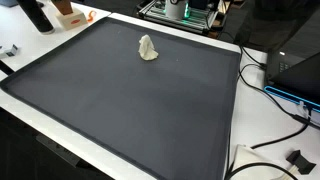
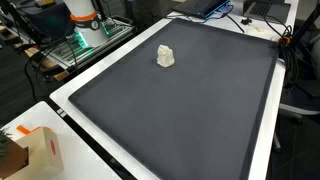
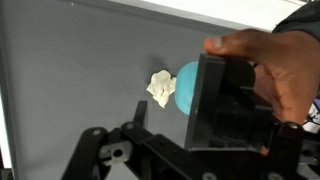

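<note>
A small crumpled cream lump (image 1: 148,48) (image 2: 165,57) lies on the dark grey mat (image 1: 130,115) (image 2: 185,115), towards its far part in both exterior views. The wrist view looks down on that lump (image 3: 160,87). There a person's hand (image 3: 265,55) holds a black boxy object (image 3: 225,100) close in front of the camera, with a cyan rounded thing (image 3: 186,86) showing at its left edge beside the lump. My gripper (image 3: 205,130) is partly hidden behind the box. Its black frame and one finger (image 3: 140,112) show. Neither exterior view shows the gripper or the hand.
The mat lies on a white table (image 1: 250,120). Black cables (image 1: 272,108) and a plug (image 1: 297,158) trail along one side. An orange and white box (image 2: 42,150) stands at a corner. Equipment with a green light (image 2: 85,35) sits beyond the mat's edge.
</note>
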Controlling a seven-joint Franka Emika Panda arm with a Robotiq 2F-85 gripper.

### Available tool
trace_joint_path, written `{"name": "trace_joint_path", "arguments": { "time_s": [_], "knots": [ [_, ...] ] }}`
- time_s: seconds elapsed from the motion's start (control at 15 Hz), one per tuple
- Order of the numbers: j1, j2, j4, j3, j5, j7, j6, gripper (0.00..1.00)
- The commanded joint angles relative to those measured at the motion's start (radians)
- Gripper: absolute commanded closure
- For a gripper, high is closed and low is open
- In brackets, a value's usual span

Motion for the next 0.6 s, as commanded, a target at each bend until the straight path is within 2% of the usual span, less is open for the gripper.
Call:
{"name": "trace_joint_path", "arguments": {
  "time_s": [0.0, 0.13, 0.2, 0.27, 0.33, 0.53],
  "knots": [
    [-0.012, 0.002, 0.003, 0.009, 0.007, -0.006, -0.003, 0.0],
    [-0.014, -0.004, -0.005, 0.009, 0.005, -0.012, 0.001, 0.0],
    [-0.015, -0.005, -0.004, 0.013, 0.005, -0.007, 0.002, 0.25],
    [-0.015, -0.008, -0.006, 0.014, 0.003, -0.009, 0.002, 0.27],
    [-0.013, -0.007, -0.005, 0.015, 0.004, -0.01, 0.001, 0.34],
    [-0.01, -0.001, 0.003, 0.021, 0.002, -0.012, 0.0, 0.58]
  ]
}}
